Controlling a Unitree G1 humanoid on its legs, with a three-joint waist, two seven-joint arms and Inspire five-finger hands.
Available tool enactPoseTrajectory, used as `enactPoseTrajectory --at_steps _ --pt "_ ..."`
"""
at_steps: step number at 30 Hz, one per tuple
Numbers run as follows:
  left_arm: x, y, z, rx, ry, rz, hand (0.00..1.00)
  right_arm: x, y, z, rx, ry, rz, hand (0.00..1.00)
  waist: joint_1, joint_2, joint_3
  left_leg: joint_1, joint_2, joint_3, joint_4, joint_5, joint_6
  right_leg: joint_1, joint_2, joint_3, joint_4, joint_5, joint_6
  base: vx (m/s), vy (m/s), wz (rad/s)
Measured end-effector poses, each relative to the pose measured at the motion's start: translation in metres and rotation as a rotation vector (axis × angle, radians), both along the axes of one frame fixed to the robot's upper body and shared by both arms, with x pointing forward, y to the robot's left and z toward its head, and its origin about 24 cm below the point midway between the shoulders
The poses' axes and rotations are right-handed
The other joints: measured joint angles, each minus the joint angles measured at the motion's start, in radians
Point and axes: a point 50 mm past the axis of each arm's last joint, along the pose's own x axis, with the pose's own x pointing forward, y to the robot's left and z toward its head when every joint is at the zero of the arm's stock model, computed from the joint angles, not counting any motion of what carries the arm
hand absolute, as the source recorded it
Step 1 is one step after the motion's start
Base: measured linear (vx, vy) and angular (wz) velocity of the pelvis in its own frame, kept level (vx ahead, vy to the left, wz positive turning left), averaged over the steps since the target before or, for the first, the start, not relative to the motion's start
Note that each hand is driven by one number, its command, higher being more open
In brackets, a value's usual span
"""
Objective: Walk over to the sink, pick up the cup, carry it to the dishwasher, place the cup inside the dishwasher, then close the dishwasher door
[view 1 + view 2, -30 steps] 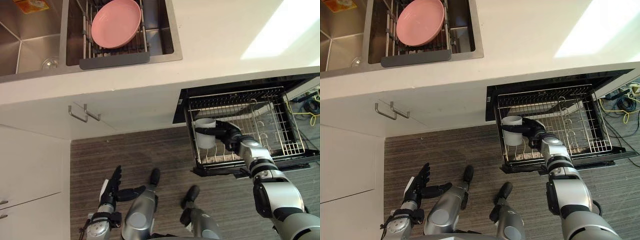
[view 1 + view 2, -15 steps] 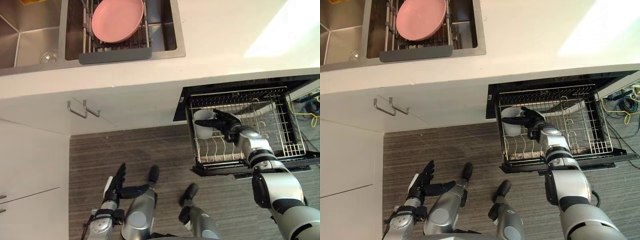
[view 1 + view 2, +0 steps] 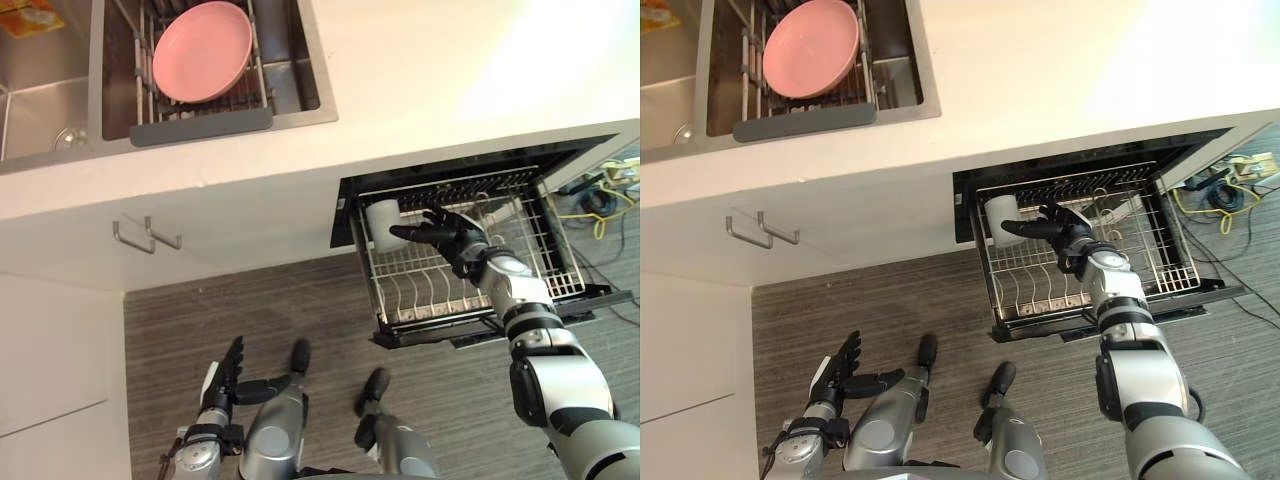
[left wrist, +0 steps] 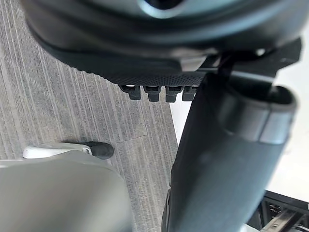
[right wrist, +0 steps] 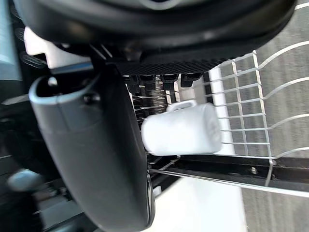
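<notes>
- Since a second ago, my right hand (image 3: 452,243) has stopped wrapping the cup (image 3: 381,222). Its fingers are now spreading wide, and the cup is sitting farther back in the rack than it was.
- Nearest me, at 7 o'clock, the left hand (image 3: 228,372) is idling low over the floor with its fingers straight and relaxed, holding nothing.
- Past it, at 4 o'clock, the dishwasher drawer (image 3: 430,335) is standing open with its rack pulled out.
- Over the rack, the right hand is pointing toward 9 o'clock, fingertips just beside the cup. The right wrist view is showing a gap between them, so I am reading the cup as released.
- The cup is lying on its side in the rack's 11 o'clock corner, close against the wire wall.
- I am judging it light, rigid and slick-surfaced, and likely to chip if knocked on the wires. If it needs re-seating, I would be taking it round the body from its 3 o'clock side, or by the handle.
- Farthest off, at 11 o'clock, a pink bowl (image 3: 200,50) is resting in the sink (image 3: 290,118).
</notes>
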Motion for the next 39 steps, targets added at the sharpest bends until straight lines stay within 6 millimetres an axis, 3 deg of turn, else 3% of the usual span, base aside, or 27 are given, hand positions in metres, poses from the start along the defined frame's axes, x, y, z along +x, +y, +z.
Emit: enactPoseTrajectory --at_steps 6,11,14,19,27,34,35,39 --pt "-0.025 0.01 -0.015 0.062 0.109 0.052 1.0 -0.036 -0.004 -0.007 0.052 -0.099 -0.02 1.0 -0.037 -0.022 -0.086 0.052 -0.001 0.036 -0.03 0.0 0.0 0.022 -0.002 0.036 -0.005 0.001 0.002 0.02 0.021 -0.17" --pt "-0.06 0.016 -0.029 0.056 0.215 0.171 1.0 -0.089 0.004 -0.016 0.167 -0.222 -0.092 1.0 -0.094 -0.018 -0.177 0.091 0.003 0.072 -0.063 -0.006 -0.006 0.031 0.001 0.072 -0.014 -0.004 0.007 0.02 0.015 -0.22" --pt "-0.078 0.016 -0.037 0.053 0.276 0.228 1.0 -0.131 0.019 -0.023 0.241 -0.287 -0.12 1.0 -0.127 -0.017 -0.221 0.133 0.012 0.108 -0.097 -0.008 -0.009 0.043 0.007 0.108 -0.02 -0.011 0.002 0.04 0.0 -0.33" --pt "-0.09 0.018 -0.041 0.068 0.322 0.27 1.0 -0.164 0.031 -0.025 0.29 -0.357 -0.118 1.0 -0.167 -0.014 -0.244 0.181 0.019 0.129 -0.119 -0.011 -0.014 0.068 0.017 0.13 -0.02 -0.011 0.003 0.04 -0.006 -0.16" --pt "-0.106 0.014 -0.049 0.034 0.389 0.324 1.0 -0.169 0.028 -0.014 0.275 -0.468 -0.091 1.0 -0.186 0.015 -0.278 0.234 0.023 0.16 -0.119 -0.032 -0.021 0.114 0.024 0.159 -0.032 -0.013 0.005 0.02 0.0 -0.12" --pt "-0.114 0.012 -0.052 0.021 0.421 0.337 1.0 -0.175 0.013 -0.008 0.253 -0.52 -0.144 1.0 -0.195 0.03 -0.29 0.248 0.029 0.174 -0.119 -0.039 -0.025 0.121 0.03 0.174 -0.036 -0.015 0.004 0.01 -0.011 -0.06" --pt "-0.121 0.007 -0.056 0.004 0.454 0.347 1.0 -0.177 0.009 -0.007 0.264 -0.544 -0.172 1.0 -0.214 0.05 -0.308 0.256 0.033 0.175 -0.12 -0.044 -0.029 0.129 0.034 0.174 -0.038 -0.018 0.002 0.0 0.0 0.0" --pt "-0.121 0.008 -0.055 0.005 0.453 0.35 1.0 -0.177 0.009 -0.007 0.264 -0.544 -0.171 1.0 -0.214 0.05 -0.308 0.257 0.033 0.18 -0.119 -0.044 -0.029 0.127 0.035 0.179 -0.038 -0.018 0.002 0.0 0.0 -0.03"
